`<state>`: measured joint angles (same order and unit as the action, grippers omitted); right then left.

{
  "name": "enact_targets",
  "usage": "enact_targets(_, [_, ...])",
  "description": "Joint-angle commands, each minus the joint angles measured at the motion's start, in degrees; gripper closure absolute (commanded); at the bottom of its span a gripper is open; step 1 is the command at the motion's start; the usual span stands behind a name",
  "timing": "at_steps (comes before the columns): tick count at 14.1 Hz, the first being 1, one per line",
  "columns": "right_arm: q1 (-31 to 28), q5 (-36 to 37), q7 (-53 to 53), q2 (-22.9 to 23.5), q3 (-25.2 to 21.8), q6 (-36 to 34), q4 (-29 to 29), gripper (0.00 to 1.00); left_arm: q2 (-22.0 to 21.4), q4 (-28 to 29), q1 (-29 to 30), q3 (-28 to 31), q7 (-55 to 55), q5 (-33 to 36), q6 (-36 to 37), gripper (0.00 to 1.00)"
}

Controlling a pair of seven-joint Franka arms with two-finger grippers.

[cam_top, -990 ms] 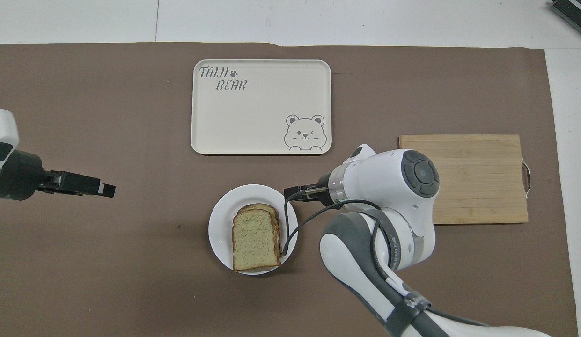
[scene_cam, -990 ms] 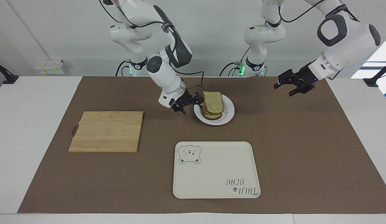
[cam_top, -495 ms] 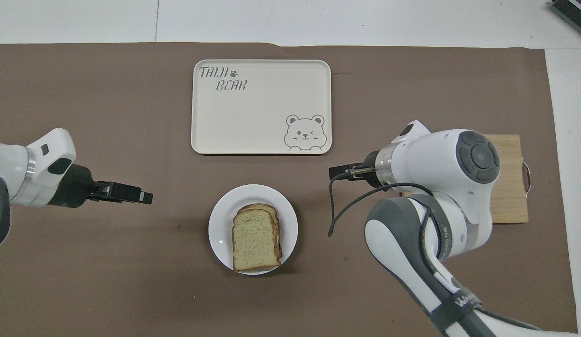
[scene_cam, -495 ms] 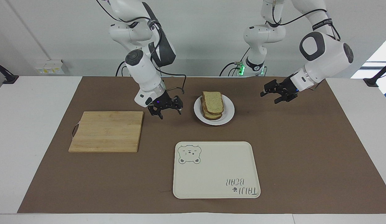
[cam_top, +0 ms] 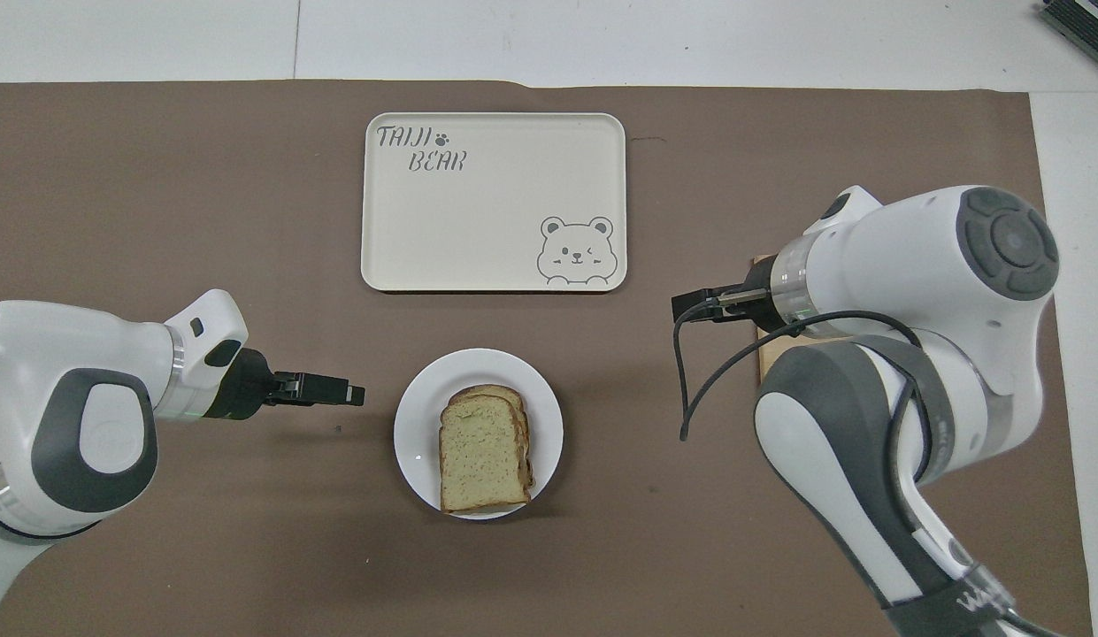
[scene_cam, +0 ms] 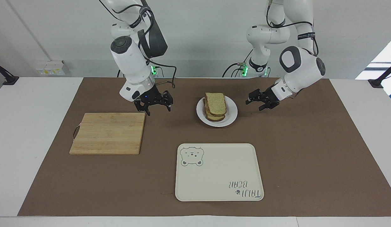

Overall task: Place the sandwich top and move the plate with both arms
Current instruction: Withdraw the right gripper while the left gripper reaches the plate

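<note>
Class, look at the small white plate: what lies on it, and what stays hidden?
On the plate lies a stack of bread, the speckled sandwich top uppermost. Edges of lower slices show beneath it; any filling between them is covered and cannot be seen.

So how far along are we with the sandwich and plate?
Done: the sandwich top sits on the stack on the plate. In hand: nothing; the left end effector and right end effector hover open either side of the plate. Left: gripping and moving the plate, possibly to the tray.
</note>
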<state>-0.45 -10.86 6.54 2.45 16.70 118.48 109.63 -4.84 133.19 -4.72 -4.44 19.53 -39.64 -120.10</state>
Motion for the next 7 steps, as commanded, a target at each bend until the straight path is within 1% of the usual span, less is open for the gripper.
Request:
enact_targets(1, [-0.69, 1.45, 3.29, -4.02, 0.36, -3.68, -0.56, 0.00, -0.96, 4.70, -3.88, 0.84, 1.21, -3.42, -6.36, 0.00])
enact_targets(2, [-1.04, 1.46, 3.13, -4.73, 0.27, -6.13, -1.69, 0.00, -0.61, 5.40, -4.42, 0.84, 1.21, -5.26, -6.90, 0.00])
enact_targets(3, [-2.09, 1.46, 2.86, -5.08, 0.35, -9.46, -3.36, 0.00, -0.09, 6.28, -4.42, 0.84, 2.00, -9.02, -6.90, 0.00])
enact_targets(4, [-2.53, 1.46, 2.78, -5.09, 0.35, -12.80, -5.29, 0.00, 0.01, 7.42, -4.60, 0.84, 5.83, -11.32, -7.34, 0.00])
enact_targets(5, [-3.06, 1.46, 2.77, -5.09, 0.35, -15.01, -6.79, 0.00, 0.01, 8.74, -4.60, 0.84, 8.74, -12.47, -7.95, 0.00])
enact_targets(7, [-4.47, 1.46, 2.69, -5.87, 0.27, -17.57, -8.47, 0.00, -0.26, 10.41, -4.51, 0.84, 10.35, -13.71, -8.04, 0.00])
